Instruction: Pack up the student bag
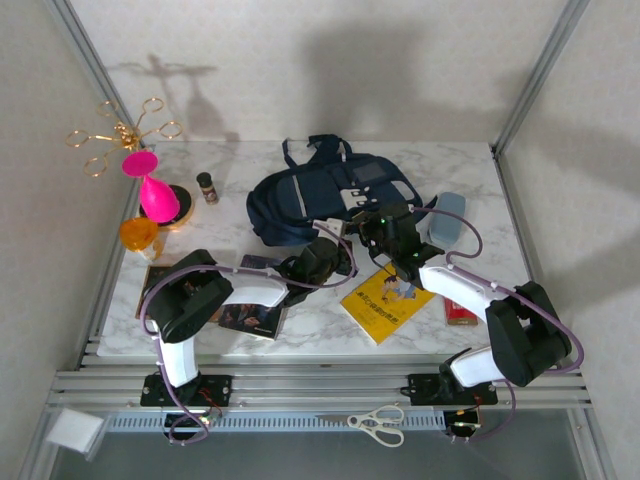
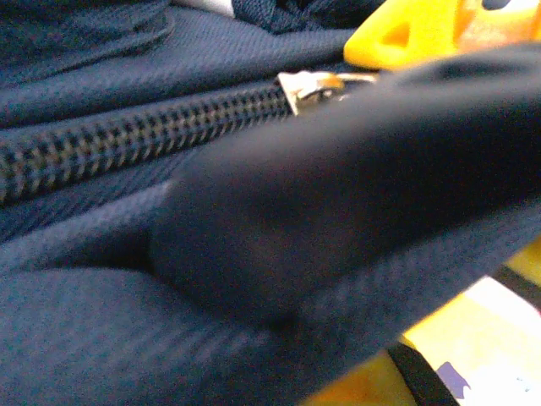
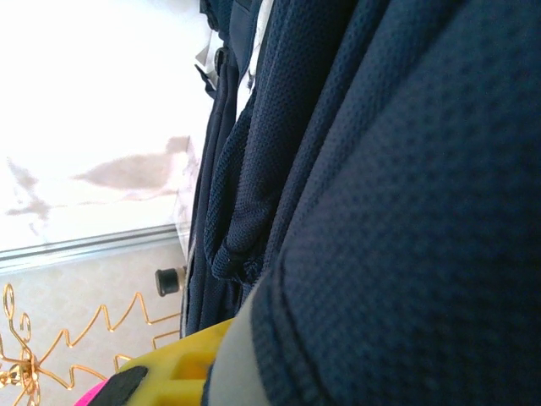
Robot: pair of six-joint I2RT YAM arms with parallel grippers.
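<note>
Navy bag (image 1: 290, 205), grey-white stripe, at left pincer (image 1: 335, 243); yellow book (image 1: 385, 303) beside right pincer (image 1: 372, 232); pink vase (image 1: 155, 192), orange cup (image 1: 138, 232) well left of both; grey-veined white table (image 1: 455, 165).

Navy student bag (image 1: 300, 200) lies slumped mid-table (image 1: 320, 325), zipper (image 2: 127, 144) apparently closed.

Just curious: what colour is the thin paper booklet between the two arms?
Bright yellow paper booklet; top external view shows it best.

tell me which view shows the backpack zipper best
Left wrist: the zipper lies close up, teeth and metal slider clear. Top external shows the whole backpack, its zipper too small to make out. Right wrist gives navy backpack fabric close up.
</note>
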